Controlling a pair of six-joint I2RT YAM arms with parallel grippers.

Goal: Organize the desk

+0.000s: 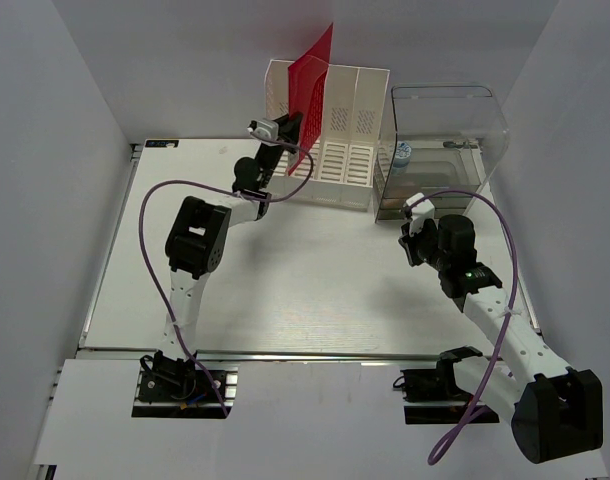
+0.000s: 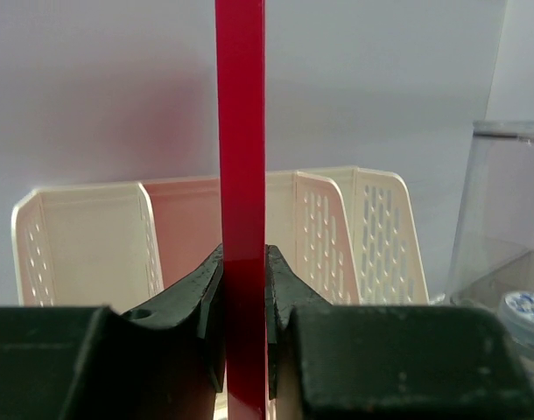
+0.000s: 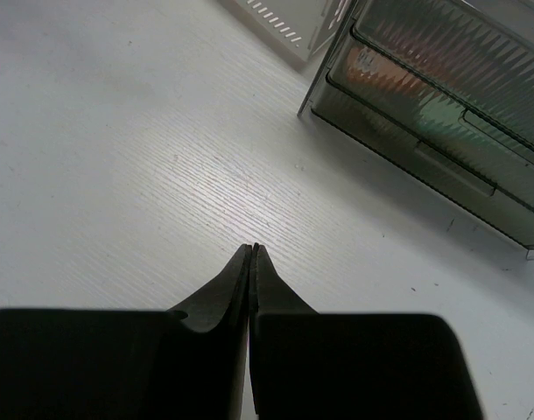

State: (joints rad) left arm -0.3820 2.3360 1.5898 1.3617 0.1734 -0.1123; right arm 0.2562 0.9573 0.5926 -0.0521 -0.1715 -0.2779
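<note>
Top view: white counter (image 1: 315,290) fills the middle of the cell, with its aluminium rail (image 1: 285,352) along the near edge, just beyond the arm bases. A cream file rack (image 1: 350,140) is set at the far edge, centre. A clear drawer box (image 1: 445,150) is set just right of it, with a small blue-and-white item (image 1: 402,153) seen through its left wall. The left arm (image 1: 195,240) is stretched far, toward the rack. A red folder (image 1: 313,95) is pinched by the left fingers (image 1: 290,126) and held on edge, tilted, over the rack's left side. Whether its lower edge is inside a slot cannot be told. The right arm (image 1: 485,300) is bent over the right half of the counter, near the drawer box.

Left wrist view: the red folder (image 2: 241,131) is seen edge-on, upright, and clamped on both faces by the left fingers (image 2: 197,289). The file rack (image 2: 83,236) is seen behind it, and the folder lines up with a divider. The clear drawer box (image 2: 512,219) is seen at the right edge, with the blue-patterned item (image 2: 528,308) low inside it.

Right wrist view: the right fingers (image 3: 236,280) are clenched tip to tip, with nothing between them, above bare counter (image 3: 118,175). The drawer box (image 3: 442,96) is seen far right; blurred orange and green shapes show behind its ribbed fronts. A corner of the file rack (image 3: 284,22) is seen at the top.
</note>
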